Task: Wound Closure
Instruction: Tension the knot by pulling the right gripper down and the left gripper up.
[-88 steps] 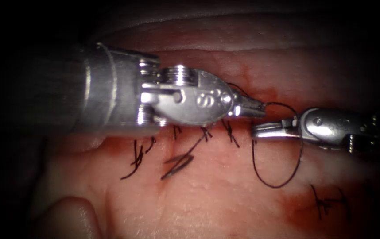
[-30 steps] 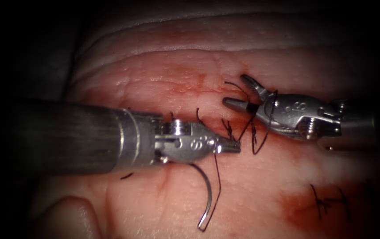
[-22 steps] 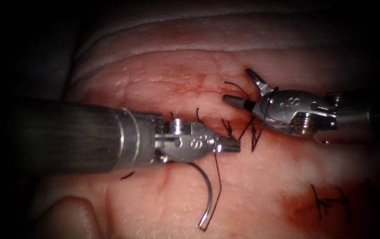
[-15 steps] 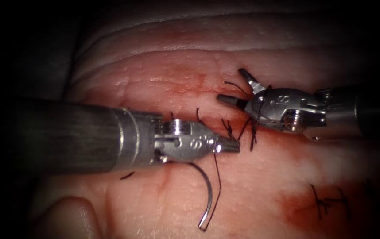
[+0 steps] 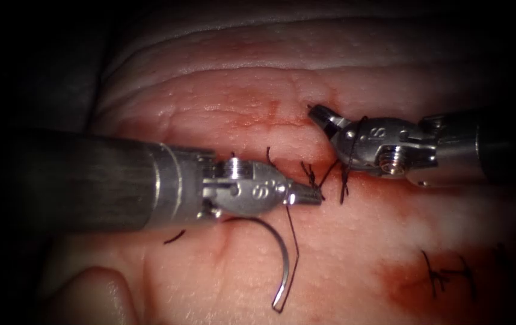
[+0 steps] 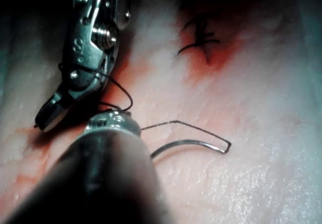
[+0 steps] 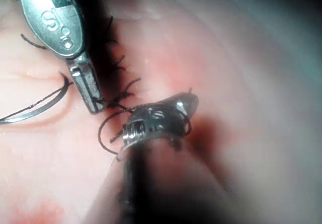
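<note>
My left tool [image 5: 313,196] comes in from the left, shut on the thread [image 5: 294,241] close to the newest stitch [image 5: 310,176]. From those jaws the thread drops to the tail of the curved needle [image 5: 284,259], which lies free on the tissue [image 5: 354,265] below that tool, held by neither tool and not in the tissue. My right tool [image 5: 319,114] is above and right of the stitch, with a loop of thread [image 5: 346,165] wound around it. Its jaws look shut on the thread's short end. The left wrist view has the right tool [image 6: 46,117] and the needle [image 6: 191,144].
Earlier knots with short cut ends [image 5: 270,157] stand along the cut beside the left tool. Another finished stitch [image 5: 444,274] sits in a patch of red fluid at the lower right. The cut end of a knotted stitch shows below the left shaft.
The right tool has slid left and up with the loop around it, and its jaws, open before, have closed at the short thread end. The left tool keeps its hold, nearly still.
</note>
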`<state>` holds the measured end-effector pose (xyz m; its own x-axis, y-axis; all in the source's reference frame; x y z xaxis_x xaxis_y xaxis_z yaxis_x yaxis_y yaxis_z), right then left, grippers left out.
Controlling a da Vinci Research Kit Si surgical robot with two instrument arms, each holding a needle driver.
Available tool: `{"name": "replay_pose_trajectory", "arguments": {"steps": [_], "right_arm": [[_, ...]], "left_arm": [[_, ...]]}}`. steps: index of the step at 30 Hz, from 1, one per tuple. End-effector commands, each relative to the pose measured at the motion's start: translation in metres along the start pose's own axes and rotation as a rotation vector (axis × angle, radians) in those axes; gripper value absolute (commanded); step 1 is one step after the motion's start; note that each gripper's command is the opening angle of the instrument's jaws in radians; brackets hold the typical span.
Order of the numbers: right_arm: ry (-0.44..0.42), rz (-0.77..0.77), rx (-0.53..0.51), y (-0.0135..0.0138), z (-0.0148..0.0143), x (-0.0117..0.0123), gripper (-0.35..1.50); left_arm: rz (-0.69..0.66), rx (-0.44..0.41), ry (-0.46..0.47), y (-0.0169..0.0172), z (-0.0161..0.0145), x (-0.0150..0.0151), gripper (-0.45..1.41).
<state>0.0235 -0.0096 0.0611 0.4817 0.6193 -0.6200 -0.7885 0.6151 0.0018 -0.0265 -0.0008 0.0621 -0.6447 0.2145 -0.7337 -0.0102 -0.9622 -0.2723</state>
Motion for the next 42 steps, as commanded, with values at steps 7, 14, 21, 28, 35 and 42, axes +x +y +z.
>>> {"name": "replay_pose_trajectory", "arguments": {"steps": [7,14,21,28,35,42], "right_arm": [[0.145,0.021,-0.011,0.0001,-0.0033,-0.0013,-0.35],[0.225,0.024,-0.019,0.0005,-0.0051,-0.0021,-0.35],[0.264,0.011,-0.01,-0.0004,-0.0065,-0.0031,-0.35],[0.281,-0.011,0.003,-0.0023,-0.007,-0.0051,-0.35],[0.281,-0.023,0.011,-0.0028,-0.0076,-0.0062,-0.35],[0.281,-0.031,0.016,-0.0033,-0.0086,-0.007,-0.35]], "left_arm": [[-0.073,0.026,-0.032,-0.0055,-0.0005,-0.0015,-0.45],[-0.106,0.01,-0.076,-0.0093,0.0006,-0.0032,-0.45],[-0.147,0.003,-0.106,-0.0138,0.0018,-0.0047,-0.45],[-0.198,0.007,-0.112,-0.0201,0.0016,-0.0053,-0.45],[-0.223,0.014,-0.109,-0.0229,0.0019,-0.005,-0.45],[-0.262,0.027,-0.106,-0.0268,0.0024,-0.0042,-0.45]]}}
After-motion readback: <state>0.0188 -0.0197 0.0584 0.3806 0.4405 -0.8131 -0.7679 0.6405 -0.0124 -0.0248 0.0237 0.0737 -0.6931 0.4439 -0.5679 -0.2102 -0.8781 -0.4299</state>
